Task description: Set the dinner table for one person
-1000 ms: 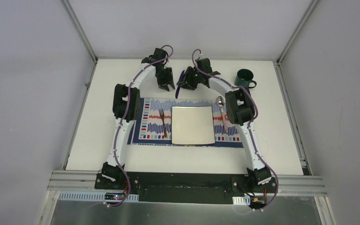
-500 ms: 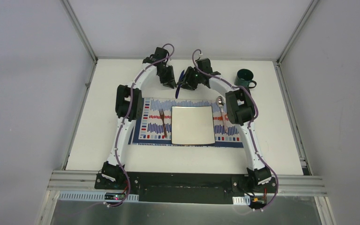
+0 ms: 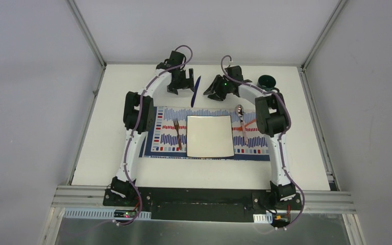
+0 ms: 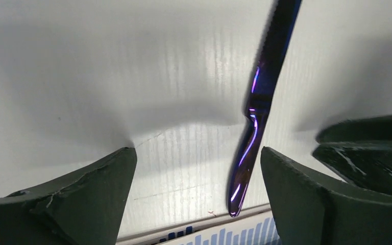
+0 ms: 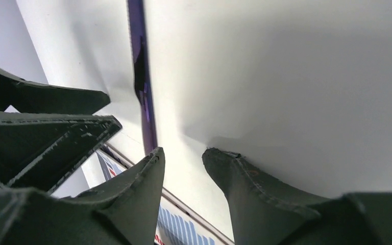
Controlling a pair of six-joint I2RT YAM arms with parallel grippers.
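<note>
Your left fingers (image 3: 182,88) and right fingers (image 3: 213,91) flank the knife (image 3: 196,91), its far end cropped in both wrist views, on the worktop (image 3: 112,127) beneath. The left gape wide, the right stand parted, and both grip nothing.

No writing, number, brand or sign can be read anywhere; the placemat (image 3: 166,139) shows only coloured bars.
</note>
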